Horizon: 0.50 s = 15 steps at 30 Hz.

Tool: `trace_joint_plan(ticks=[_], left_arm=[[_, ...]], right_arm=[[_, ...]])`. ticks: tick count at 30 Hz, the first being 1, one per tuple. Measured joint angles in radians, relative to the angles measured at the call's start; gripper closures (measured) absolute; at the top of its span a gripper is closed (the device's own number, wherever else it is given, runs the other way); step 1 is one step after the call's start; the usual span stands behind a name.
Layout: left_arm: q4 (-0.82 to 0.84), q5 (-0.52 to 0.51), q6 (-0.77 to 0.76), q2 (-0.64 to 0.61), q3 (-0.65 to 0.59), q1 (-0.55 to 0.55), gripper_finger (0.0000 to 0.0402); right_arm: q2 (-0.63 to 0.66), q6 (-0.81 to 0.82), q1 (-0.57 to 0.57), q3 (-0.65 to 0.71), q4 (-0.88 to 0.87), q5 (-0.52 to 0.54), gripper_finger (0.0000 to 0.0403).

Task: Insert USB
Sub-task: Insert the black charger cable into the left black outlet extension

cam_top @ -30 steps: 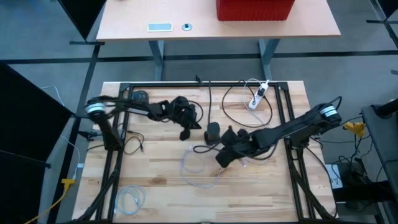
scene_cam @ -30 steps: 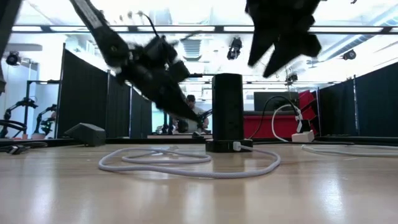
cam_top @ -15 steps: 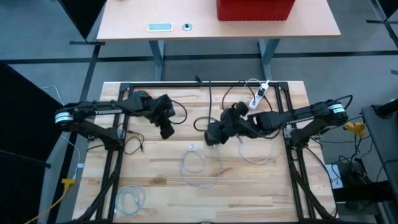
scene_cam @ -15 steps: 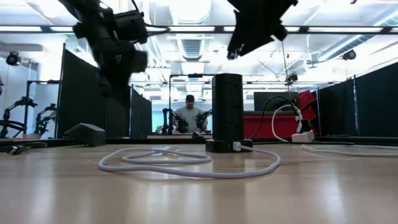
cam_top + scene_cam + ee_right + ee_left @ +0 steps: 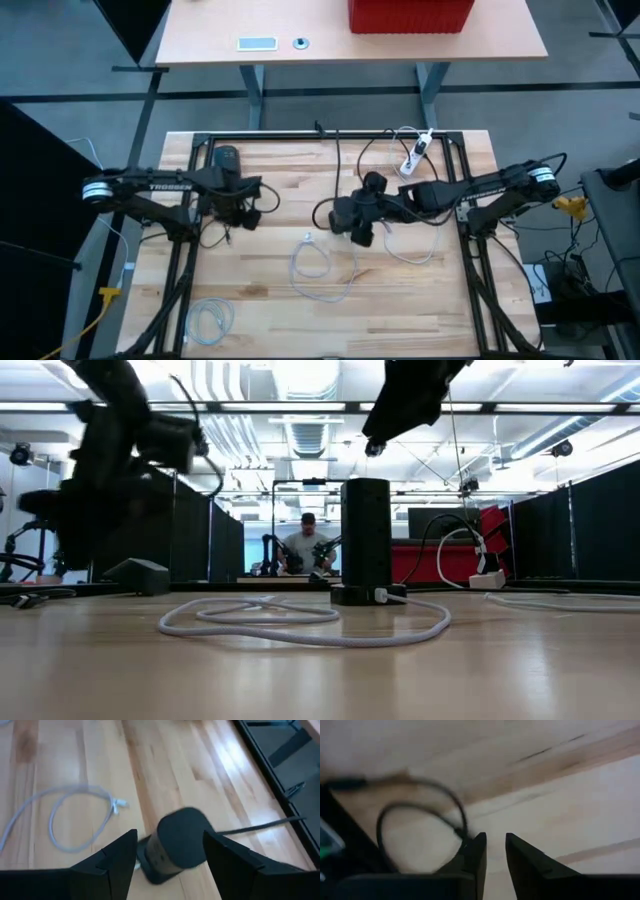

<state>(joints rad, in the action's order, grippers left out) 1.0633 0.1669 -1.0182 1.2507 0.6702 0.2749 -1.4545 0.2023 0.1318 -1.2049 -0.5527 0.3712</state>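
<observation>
Nearest the low camera, the white USB cable lies coiled on the wooden table, below centre in the high view, its plug end loose on the boards. Just beyond stands the black charging tower, mid-frame. Over it hangs the right gripper, fingers spread wide and released, well above the tower top. Out at the left of the high view, the left gripper hovers above a thin black cable, fingers nearly closed on nothing. Far behind, a person sits.

— Where's the cable?
— White cable lies in loose loops mid-surface, its plug end free on the wood.
— And the hub?
— Dark cylindrical tower, upright, just beyond the loops.
</observation>
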Motion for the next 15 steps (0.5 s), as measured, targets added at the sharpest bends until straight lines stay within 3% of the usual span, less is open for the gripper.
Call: trace_joint_plan(ticks=[15], left_arm=[[-0.126,-0.017,-0.254,-0.046,-0.166,-0.049,0.0286]], right_arm=[[0.007,-0.042,0.019,0.028,-0.061,-0.014,0.0190]])
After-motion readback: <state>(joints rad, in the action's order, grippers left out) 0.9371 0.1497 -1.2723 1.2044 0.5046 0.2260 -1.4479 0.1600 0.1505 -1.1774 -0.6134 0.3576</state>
